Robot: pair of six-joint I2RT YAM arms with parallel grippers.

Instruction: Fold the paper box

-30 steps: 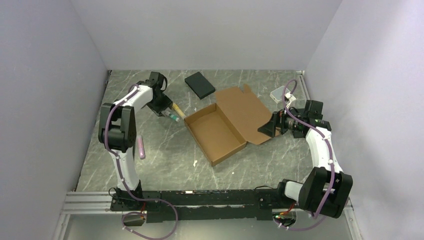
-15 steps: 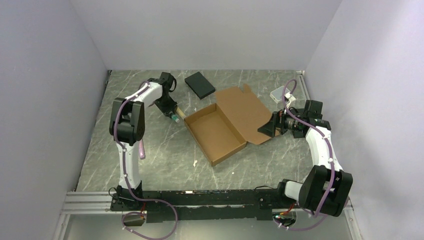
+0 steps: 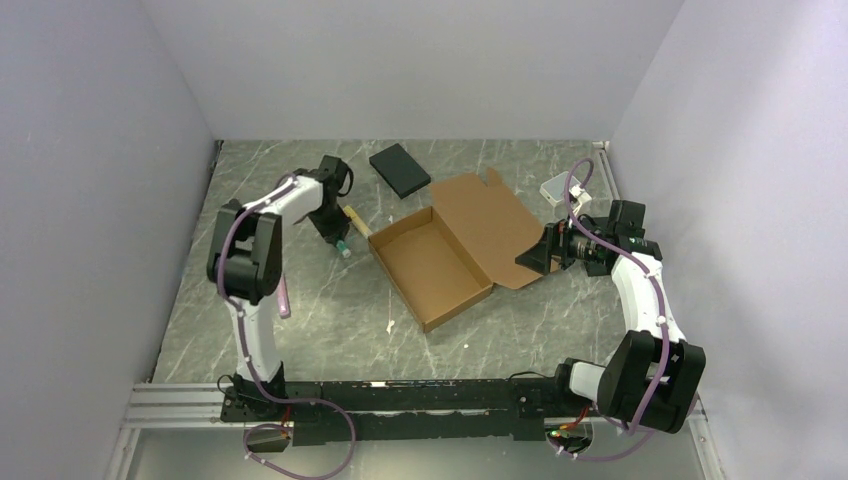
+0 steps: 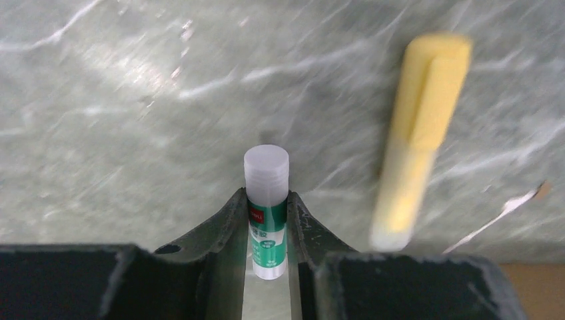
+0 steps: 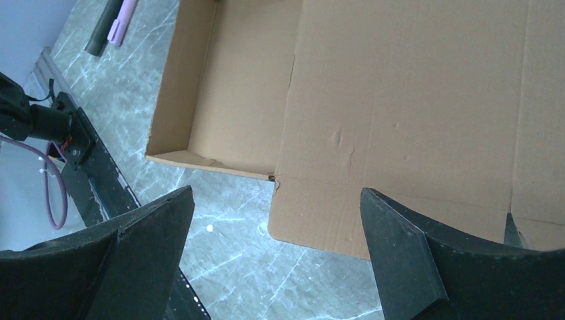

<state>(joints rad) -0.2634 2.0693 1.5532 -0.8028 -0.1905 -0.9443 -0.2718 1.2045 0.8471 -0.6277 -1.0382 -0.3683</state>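
Note:
The paper box (image 3: 432, 262) is brown cardboard in the middle of the table, with its tray walls standing and its lid (image 3: 495, 222) lying open and flat to the right. My left gripper (image 3: 337, 236) is left of the box and shut on a green and white glue stick (image 4: 266, 175), whose cap sticks out past the fingertips. My right gripper (image 3: 534, 258) is open and empty at the lid's right edge. In the right wrist view the lid (image 5: 413, 93) fills the upper right of the frame and its front flap corner lies between the wide-open fingers (image 5: 400, 253).
A yellow marker (image 4: 418, 133) lies just right of the glue stick, near the box's left corner (image 3: 355, 221). A flat black slab (image 3: 400, 170) lies at the back. A small whitish container (image 3: 556, 189) sits at the back right. A pink pen (image 3: 284, 296) lies by the left arm.
My left arm has swung its wrist round and closed its gripper on the glue stick. The right arm and the box have not moved.

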